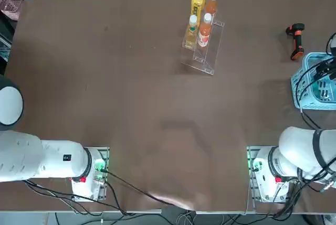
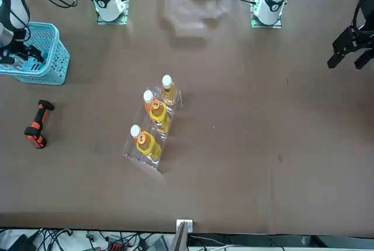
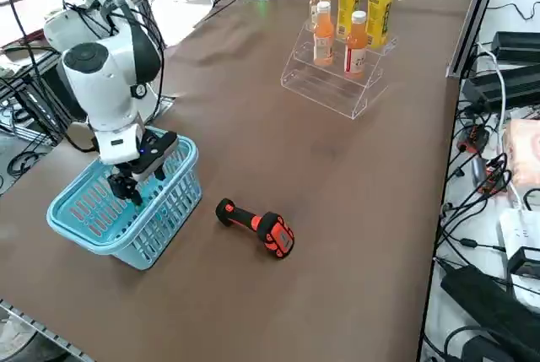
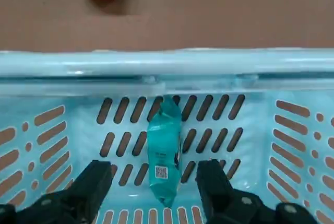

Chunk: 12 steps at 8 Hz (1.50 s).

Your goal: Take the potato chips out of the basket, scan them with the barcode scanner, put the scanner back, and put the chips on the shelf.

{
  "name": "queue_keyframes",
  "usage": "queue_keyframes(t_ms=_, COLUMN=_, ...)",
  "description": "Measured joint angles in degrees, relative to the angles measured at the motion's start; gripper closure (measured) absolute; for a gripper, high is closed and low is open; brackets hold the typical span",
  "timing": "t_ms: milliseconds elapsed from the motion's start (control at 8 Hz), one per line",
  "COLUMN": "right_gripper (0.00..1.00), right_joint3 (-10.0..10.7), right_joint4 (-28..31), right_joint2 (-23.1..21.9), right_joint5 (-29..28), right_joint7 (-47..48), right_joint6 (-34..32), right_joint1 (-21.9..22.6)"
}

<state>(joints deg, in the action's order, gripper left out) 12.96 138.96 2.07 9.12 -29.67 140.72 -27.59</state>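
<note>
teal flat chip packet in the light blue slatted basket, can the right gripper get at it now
Probably yes: the right gripper hangs open inside the basket, fingers either side of the teal chip packet, nothing between them.

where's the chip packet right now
The potato chips are inside the basket, lying on its slatted floor. The wrist view shows them between the open fingers of the right pincer, which sits above the basket.
</note>
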Motion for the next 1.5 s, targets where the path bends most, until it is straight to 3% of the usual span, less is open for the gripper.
queue_keyframes(t_ms=500, right_gripper=0.00, right_joint3=0.06, right_joint4=0.01, right_joint2=3.05, right_joint5=0.00, right_joint7=-0.85, right_joint6=2.18, right_joint1=-0.43)
queue_keyframes(t_ms=1500, right_gripper=0.00, right_joint3=0.10, right_joint4=3.17, right_joint2=3.67, right_joint5=0.00, right_joint7=-5.32, right_joint6=5.29, right_joint1=-3.76)
